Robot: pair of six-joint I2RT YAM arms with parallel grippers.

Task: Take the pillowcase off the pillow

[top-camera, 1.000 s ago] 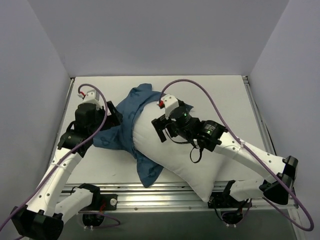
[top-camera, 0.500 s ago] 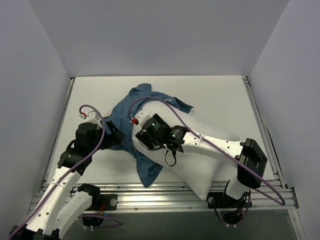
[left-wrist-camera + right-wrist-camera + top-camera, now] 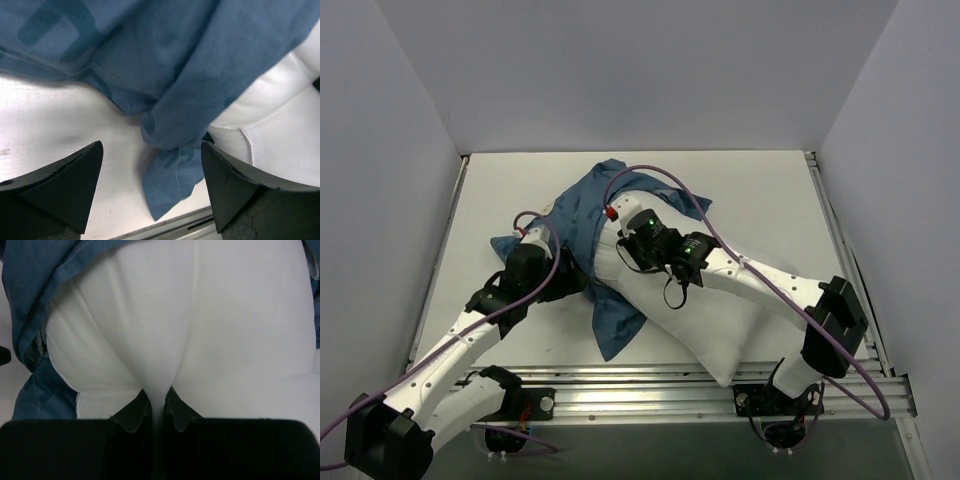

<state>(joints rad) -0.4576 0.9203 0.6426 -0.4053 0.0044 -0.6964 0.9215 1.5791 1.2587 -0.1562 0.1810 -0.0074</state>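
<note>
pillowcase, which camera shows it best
Top external: nearly all of the pillowcase shows, bunched over the far left end of the pillow. Left wrist shows only a blue fold close up, ahead of the open left pincer. Right wrist catches just a blue edge beside the white pillow.

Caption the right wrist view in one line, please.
Right gripper shut, pinching a fold of the white pillow; blue pillowcase bunched along the frame's left.
</note>
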